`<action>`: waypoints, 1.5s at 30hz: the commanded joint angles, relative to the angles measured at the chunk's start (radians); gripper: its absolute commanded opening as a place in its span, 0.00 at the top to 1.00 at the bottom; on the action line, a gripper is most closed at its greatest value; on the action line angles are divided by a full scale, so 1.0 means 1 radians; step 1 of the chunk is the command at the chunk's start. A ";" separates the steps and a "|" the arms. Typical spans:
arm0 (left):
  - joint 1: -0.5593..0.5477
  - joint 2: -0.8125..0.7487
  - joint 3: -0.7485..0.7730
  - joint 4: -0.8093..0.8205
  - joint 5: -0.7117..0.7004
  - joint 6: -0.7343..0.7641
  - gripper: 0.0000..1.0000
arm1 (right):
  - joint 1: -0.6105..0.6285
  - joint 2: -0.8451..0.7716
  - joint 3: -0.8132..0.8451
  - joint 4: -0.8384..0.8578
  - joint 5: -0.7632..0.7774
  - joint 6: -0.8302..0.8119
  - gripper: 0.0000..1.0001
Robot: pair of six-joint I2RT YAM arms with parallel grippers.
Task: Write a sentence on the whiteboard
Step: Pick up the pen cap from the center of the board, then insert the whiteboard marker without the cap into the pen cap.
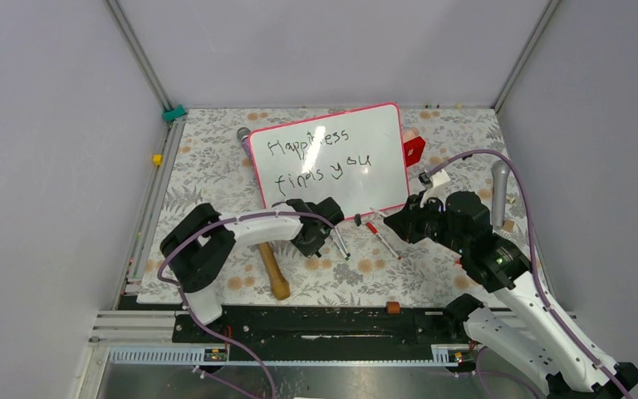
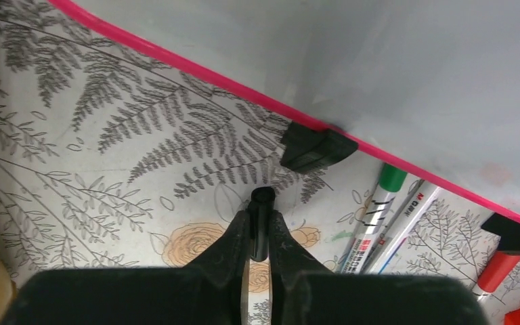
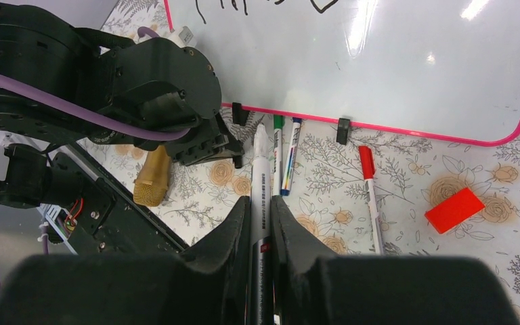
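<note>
The whiteboard [image 1: 332, 158] stands propped up at mid table, pink-framed, with two black clips on its near edge. The sentence [image 1: 316, 154] reads "Happiness finds you" in two black lines. My left gripper [image 1: 322, 229] sits at the board's near edge, shut on a black marker cap [image 2: 261, 223], just short of a clip [image 2: 315, 149]. My right gripper [image 1: 395, 223] is right of it, shut on a white marker [image 3: 260, 169]. The marker's bare tip points at the board's near edge [image 3: 379, 127], close to the left gripper [image 3: 233, 152].
Green [image 3: 277, 152], blue [image 3: 291, 156] and red [image 3: 369, 189] markers lie on the floral cloth before the board. A red block [image 3: 454, 210] lies to their right. A gold microphone [image 1: 274, 270] is near the left arm, a grey one [image 1: 498, 191] at the right.
</note>
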 commanded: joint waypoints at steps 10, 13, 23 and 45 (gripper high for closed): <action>-0.019 -0.477 -0.157 -0.092 -0.105 -0.242 1.00 | 0.017 0.002 -0.147 0.278 -0.295 0.098 1.00; -0.019 -0.555 -0.185 -0.082 -0.114 -0.300 1.00 | 0.078 0.013 -0.206 0.392 -0.269 0.121 1.00; -0.014 -0.737 -0.302 0.030 -0.125 -0.379 1.00 | 0.301 0.093 -0.278 0.589 -0.053 0.091 1.00; -0.013 -0.774 -0.337 0.086 -0.118 -0.389 1.00 | 0.394 0.257 -0.275 0.664 0.013 0.052 1.00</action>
